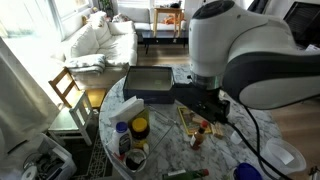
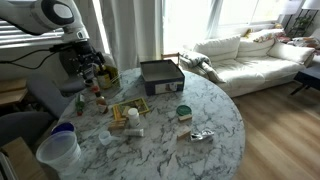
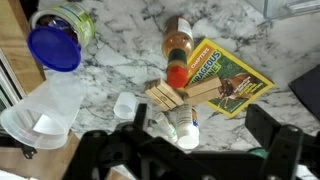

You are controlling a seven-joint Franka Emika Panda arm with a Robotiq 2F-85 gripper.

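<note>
My gripper (image 3: pixel 190 152) is open and empty, its two dark fingers wide apart at the bottom of the wrist view. It hovers above the marble table (image 3: pixel 120 75). Just below it lie a small white bottle (image 3: pixel 185 128), a stack of wooden blocks (image 3: pixel 175 95), a bottle with a red cap (image 3: pixel 178 50) and a green and yellow booklet (image 3: pixel 228 80). In both exterior views the gripper (image 1: pixel 207 105) (image 2: pixel 85 68) hangs over the table near these things, touching none of them.
A clear plastic cup (image 3: pixel 45 112) (image 2: pixel 57 152) and a blue-lidded jar (image 3: pixel 55 45) stand nearby. A black box (image 1: pixel 150 82) (image 2: pixel 160 75), a green-lidded jar (image 2: pixel 183 112) and a foil piece (image 2: pixel 200 135) sit on the round table. A wooden chair (image 1: pixel 68 88) and white sofa (image 2: pixel 250 55) stand beyond.
</note>
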